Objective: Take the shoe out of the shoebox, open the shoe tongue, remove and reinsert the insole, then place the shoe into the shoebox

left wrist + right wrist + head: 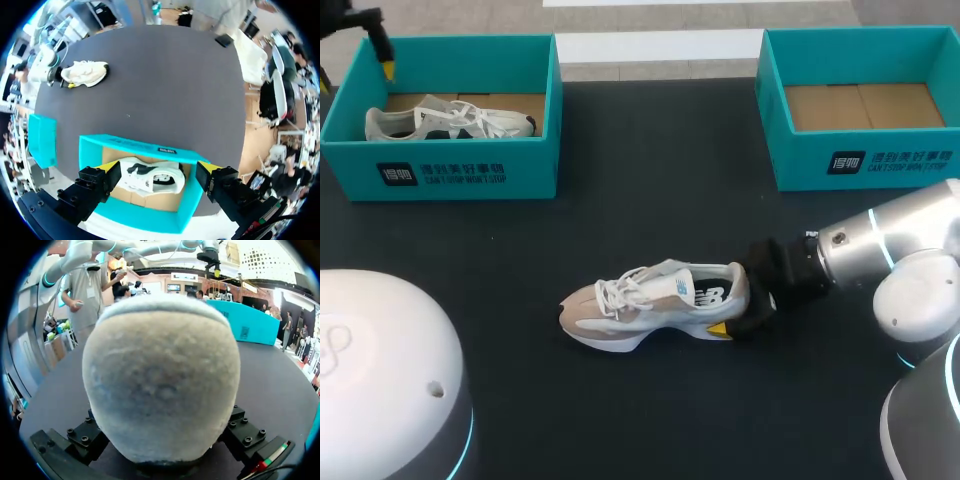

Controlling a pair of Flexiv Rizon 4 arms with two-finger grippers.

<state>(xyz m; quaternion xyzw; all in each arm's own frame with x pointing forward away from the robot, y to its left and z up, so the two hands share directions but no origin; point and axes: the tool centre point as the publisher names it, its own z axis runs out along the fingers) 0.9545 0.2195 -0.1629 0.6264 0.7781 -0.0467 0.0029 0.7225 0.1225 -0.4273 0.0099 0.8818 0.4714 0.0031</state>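
Note:
A white and beige shoe point(660, 305) lies on its sole in the middle of the dark table, toe to the left. My right gripper point(735, 310) is shut on its heel, one yellow tip showing at the sole's near side. In the right wrist view the heel point(160, 380) fills the space between the fingers and hides their tips. My left gripper point(382, 55) hangs open above the back left corner of the left teal shoebox point(440, 175). A second white shoe point(150, 177) lies in that box, under the open left gripper point(159, 170). The shoe on the table point(85, 73) shows far ahead.
A second teal shoebox point(865, 165) stands at the back right with only its cardboard floor showing. My right arm point(890, 250) reaches in low from the right edge. Bare dark tabletop point(650, 180) lies between the two boxes.

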